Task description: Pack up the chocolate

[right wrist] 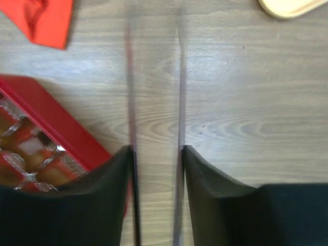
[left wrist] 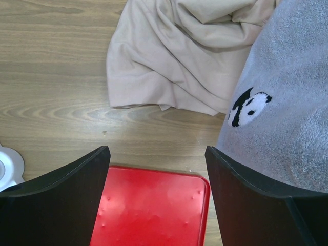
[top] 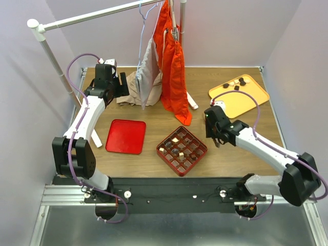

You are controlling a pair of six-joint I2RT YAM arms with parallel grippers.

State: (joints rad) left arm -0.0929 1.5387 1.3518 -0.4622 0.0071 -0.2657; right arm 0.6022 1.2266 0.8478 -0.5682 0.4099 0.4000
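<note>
Black fingers point(right wrist: 115, 195) of the right pincer point(right wrist: 156, 169) stand narrowly apart, holding metal tongs, beside the red gridded box point(right wrist: 56, 128). Only the top view shows chocolate point(top: 237, 83) on the yellow tray point(top: 251, 102). Left pincer point(left wrist: 156, 169) gapes wide over the red lid point(left wrist: 154, 210) on the worktop point(top: 154, 161).

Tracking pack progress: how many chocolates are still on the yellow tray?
About 7 chocolates, some dark, some white, clustered at the tray's far edge. They're tiny in the top view, so one may be hidden.
</note>
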